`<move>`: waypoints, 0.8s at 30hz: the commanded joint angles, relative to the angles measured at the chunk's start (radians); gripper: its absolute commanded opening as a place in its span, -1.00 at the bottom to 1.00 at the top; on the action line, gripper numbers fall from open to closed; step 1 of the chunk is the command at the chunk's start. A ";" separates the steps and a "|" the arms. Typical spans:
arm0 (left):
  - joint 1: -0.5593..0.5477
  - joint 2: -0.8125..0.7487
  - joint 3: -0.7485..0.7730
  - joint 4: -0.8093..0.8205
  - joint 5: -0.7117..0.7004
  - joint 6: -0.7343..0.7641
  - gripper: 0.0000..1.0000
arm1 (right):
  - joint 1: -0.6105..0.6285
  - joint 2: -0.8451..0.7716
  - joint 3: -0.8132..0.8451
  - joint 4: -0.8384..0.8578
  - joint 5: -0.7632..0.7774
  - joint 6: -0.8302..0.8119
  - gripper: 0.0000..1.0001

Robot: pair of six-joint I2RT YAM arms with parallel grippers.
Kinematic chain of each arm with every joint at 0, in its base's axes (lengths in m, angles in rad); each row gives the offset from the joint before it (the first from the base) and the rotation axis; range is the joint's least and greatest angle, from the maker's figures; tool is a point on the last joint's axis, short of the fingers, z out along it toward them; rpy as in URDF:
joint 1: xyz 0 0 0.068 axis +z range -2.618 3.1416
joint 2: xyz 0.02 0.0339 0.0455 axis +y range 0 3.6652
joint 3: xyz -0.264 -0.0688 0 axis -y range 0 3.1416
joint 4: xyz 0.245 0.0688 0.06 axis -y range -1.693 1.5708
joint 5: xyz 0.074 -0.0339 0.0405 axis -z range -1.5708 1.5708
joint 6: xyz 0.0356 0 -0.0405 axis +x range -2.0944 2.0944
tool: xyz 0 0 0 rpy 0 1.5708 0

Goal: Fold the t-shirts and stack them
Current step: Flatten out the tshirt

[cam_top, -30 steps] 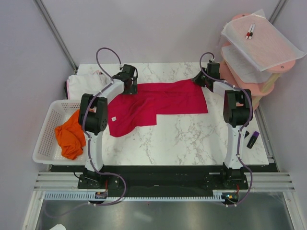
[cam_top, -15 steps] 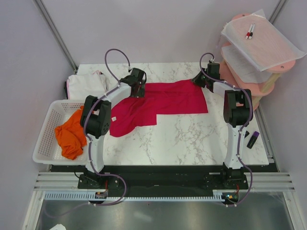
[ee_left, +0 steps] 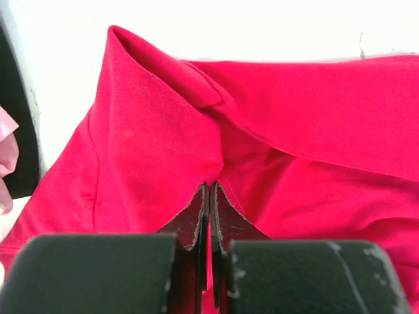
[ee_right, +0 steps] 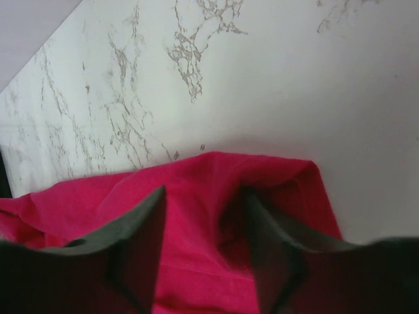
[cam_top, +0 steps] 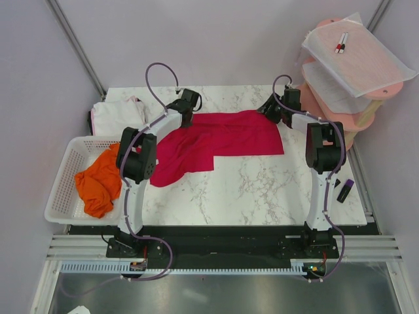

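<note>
Red t-shirt (cam_top: 222,140): spread out on the far middle of the marble table (cam_top: 262,190)
Left gripper (ee_left: 209,196): pinched tight on the red cloth at its far left edge
Right gripper (ee_right: 204,193): fingers apart over the far right corner, not gripping
Orange t-shirt (cam_top: 97,183): bunched in the white basket (cam_top: 65,196)
White t-shirt (cam_top: 114,116): far left of the table

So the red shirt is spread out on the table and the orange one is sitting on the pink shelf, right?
Not quite. The red shirt is spread on the table, but the orange shirt lies in the white mesh basket at the table's left side. The top view shows it.
</note>
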 commanded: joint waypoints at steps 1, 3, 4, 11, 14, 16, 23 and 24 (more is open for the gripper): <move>0.019 -0.002 0.042 -0.003 -0.055 -0.001 -0.96 | -0.021 -0.090 -0.048 0.042 0.003 -0.024 0.42; 0.028 -0.006 0.044 -0.002 -0.062 0.003 -0.96 | -0.024 -0.134 -0.093 0.048 0.015 -0.030 0.57; 0.031 -0.010 0.044 -0.002 -0.064 0.003 -0.96 | -0.029 -0.148 -0.107 0.051 0.023 -0.033 0.65; 0.047 -0.025 0.056 -0.003 -0.081 0.025 -0.96 | -0.029 -0.232 -0.212 0.045 0.032 -0.024 0.64; 0.051 -0.025 0.056 -0.003 -0.082 0.029 -0.96 | -0.029 -0.229 -0.238 0.043 0.029 -0.028 0.61; 0.050 -0.025 0.056 -0.003 -0.084 0.027 -0.96 | -0.029 -0.223 -0.246 0.045 0.027 -0.031 0.60; 0.051 -0.029 0.050 0.000 -0.075 0.029 -0.96 | -0.029 -0.196 -0.260 0.097 0.023 -0.031 0.57; 0.051 -0.031 0.050 -0.002 -0.076 0.029 -0.96 | -0.029 -0.192 -0.259 0.106 0.024 -0.033 0.57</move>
